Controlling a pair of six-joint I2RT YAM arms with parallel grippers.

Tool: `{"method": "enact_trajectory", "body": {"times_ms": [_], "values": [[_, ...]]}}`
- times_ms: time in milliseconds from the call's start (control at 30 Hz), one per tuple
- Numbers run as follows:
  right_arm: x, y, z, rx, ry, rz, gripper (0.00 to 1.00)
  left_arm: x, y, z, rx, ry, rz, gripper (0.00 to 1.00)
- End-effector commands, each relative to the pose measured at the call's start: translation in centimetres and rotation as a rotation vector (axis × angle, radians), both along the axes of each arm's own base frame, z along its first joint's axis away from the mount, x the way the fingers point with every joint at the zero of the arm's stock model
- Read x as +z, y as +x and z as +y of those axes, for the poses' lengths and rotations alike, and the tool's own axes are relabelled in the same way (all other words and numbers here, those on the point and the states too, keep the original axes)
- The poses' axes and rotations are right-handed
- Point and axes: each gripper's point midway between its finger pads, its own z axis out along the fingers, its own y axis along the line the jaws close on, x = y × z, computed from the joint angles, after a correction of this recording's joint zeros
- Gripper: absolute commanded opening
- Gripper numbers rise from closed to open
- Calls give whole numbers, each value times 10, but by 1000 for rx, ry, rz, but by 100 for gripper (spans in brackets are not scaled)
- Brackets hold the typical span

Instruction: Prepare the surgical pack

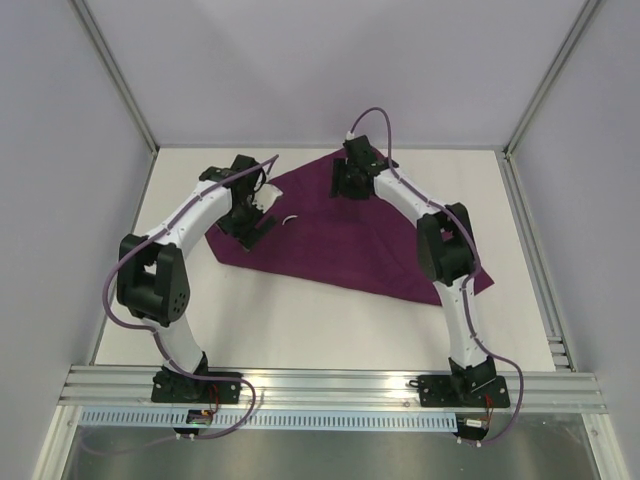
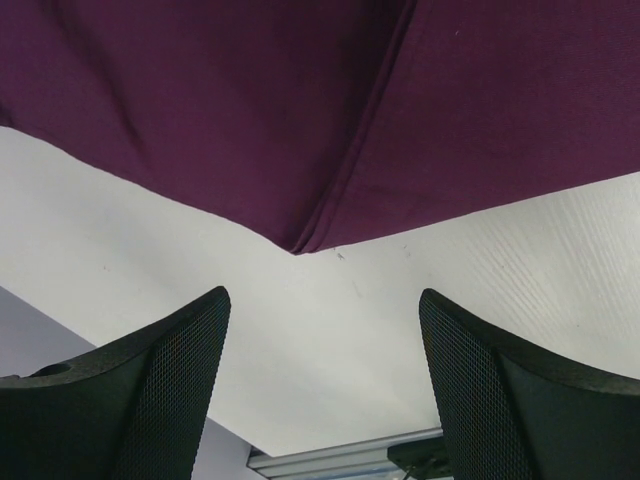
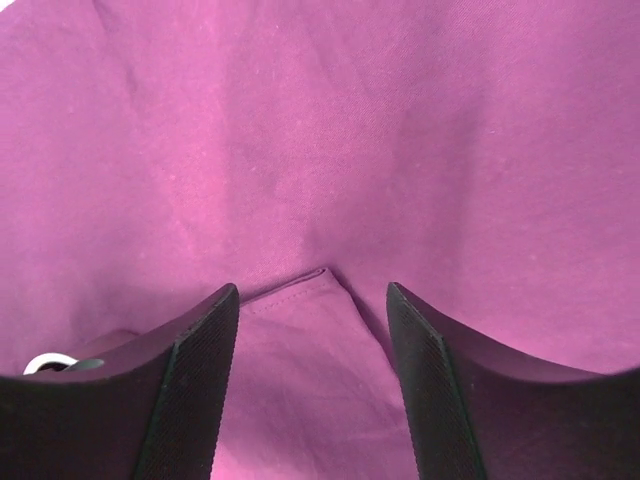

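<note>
Both tools are released: the right gripper [image 3: 310,300] has a hemmed corner of the purple cloth [image 3: 320,150] between its fingers, and the left gripper [image 2: 322,300] faces another corner on the white table [image 2: 150,260].

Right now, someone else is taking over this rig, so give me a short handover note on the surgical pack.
Left gripper: open, empty, above bare table at the left edge of the purple cloth.
Right gripper: open, a hemmed cloth corner between its fingers, unclamped.
Done: cloth spread on the table, one corner folded onto it.
Left: remaining folds; the white curved rim of an item shows from under the folded cloth.
</note>
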Motion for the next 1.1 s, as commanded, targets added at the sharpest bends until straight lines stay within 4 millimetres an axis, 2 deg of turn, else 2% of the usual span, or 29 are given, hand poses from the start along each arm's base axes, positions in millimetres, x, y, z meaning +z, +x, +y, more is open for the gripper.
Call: {"method": "enact_trajectory", "body": {"times_ms": [0,33,100,133,167,200,233,267,300,333,367,400,433,467,567,667,700,800,867,1000,1067], "values": [[98,14,-2,5,73,-182,64,19,17,-8,-26,-23,-78,85],[122,8,-9,4,74,-218,64,20,16,-9,-28,-25,-77,84],[140,-7,-17,21,55,-240,63,18,13,-11,-36,-30,-69,80],[137,-27,-32,0,24,-224,60,16,10,-11,-40,-29,-63,79],[139,-39,-37,0,25,-227,58,15,9,-13,-47,-35,-64,73],[134,-49,-42,-3,23,-231,55,13,7,-14,-54,-36,-62,70],[100,-72,-52,-5,-13,-161,45,9,4,-15,-60,-34,-53,65],[112,-87,-60,-13,-8,-183,40,6,4,-16,-66,-33,-51,62],[106,-96,-65,-24,-8,-176,34,4,4,-17,-67,-30,-46,60],[101,-107,-67,-25,-15,-170,20,-3,3,-21,-79,-23,-25,59],[78,-129,-75,-23,-35,-121,15,-6,2,-23,-85,-24,-15,58],[73,-136,-72,-16,-5,-112,11,-13,1,-26,-89,-22,5,57],[62,-146,-70,-10,15,-84,1,-15,2,-28,-95,-25,11,57],[54,-155,-66,3,44,-61,1,-18,2,-33,-101,-37,19,57],[10,-184,-70,-16,80,27,0,-31,8,-37,-96,-39,47,57],[-10,-198,-72,-47,104,74,0,-51,9,-36,-91,-18,90,57],[-20,-203,-74,-52,107,84,1,-64,7,-36,-87,-8,126,57],[-38,-209,-75,-62,104,120,1,-87,5,-34,-85,13,185,57],[-53,-211,-77,-73,85,154,0,-96,3,-33,-79,28,205,57],[-60,-213,-89,-117,45,162,0,-106,-2,-31,-73,34,228,57],[-48,-211,-94,-135,49,128,1,-104,-2,-32,-78,28,224,58]]}}
